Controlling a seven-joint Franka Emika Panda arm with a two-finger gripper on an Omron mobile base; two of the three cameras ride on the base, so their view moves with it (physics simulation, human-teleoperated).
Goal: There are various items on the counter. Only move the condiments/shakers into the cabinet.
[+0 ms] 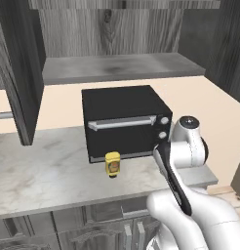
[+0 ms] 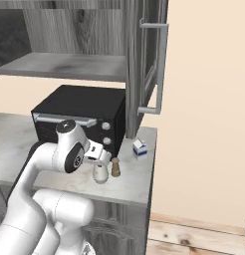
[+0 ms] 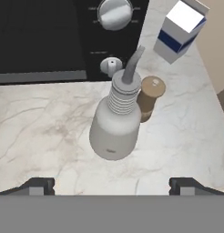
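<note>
Gripper (image 3: 112, 184) hangs wide open over the bottle (image 3: 114, 125), which stands just before the oven (image 3: 41, 36), mill (image 3: 148, 98) close beside. Looks light, smooth, maybe slippery; I'd grab the broad body, not the ribbed neck.

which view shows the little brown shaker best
The hand view: the brown wooden shaker stands large and close on the counter, just behind the white bottle, which overlaps its left side. The right base view shows it small, right of that bottle.
</note>
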